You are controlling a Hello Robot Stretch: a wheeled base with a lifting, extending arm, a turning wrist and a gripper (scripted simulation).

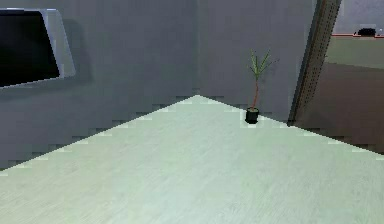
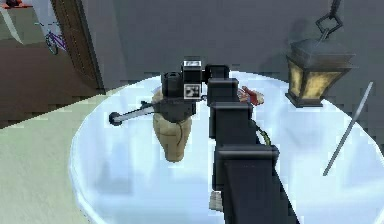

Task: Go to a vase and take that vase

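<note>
Judged step: the going-to part looks done and the grasp is in hand. In the arm side view the arm point(image 2: 240, 165) reaches out over a round pale desk point(image 2: 110, 165). The gripper point(image 2: 120, 118) sits at its far end, thin fingers point(image 2: 135, 113) pointing toward the view's left. The vase point(image 2: 172, 135), tan with a narrowing lower part, shows right at the gripper's dark body, just below it in the picture and right of the fingertips. Whether the gripper is over, beside or touching the vase cannot be told. The vase appears against the desk top, so it cannot be told whether the gripper holds anything or how its fingers are set. The next move probably calls for lining the fingers up on the vase body, securing it and lifting straight up off the desk. If the vase is already secured, only the lift is needed. A dark lantern point(image 2: 318, 75) stands farther toward the view's right on the desk, a small reddish thing point(image 2: 256, 97) lies just beside the arm, and a thin grey rod point(image 2: 348, 130) leans at the right. All are apart from the vase, but a retract should mind them. The forward view has bare floor, a wall screen point(image 1: 30, 45) and a small potted plant point(image 1: 254, 105) in the corner.
</note>
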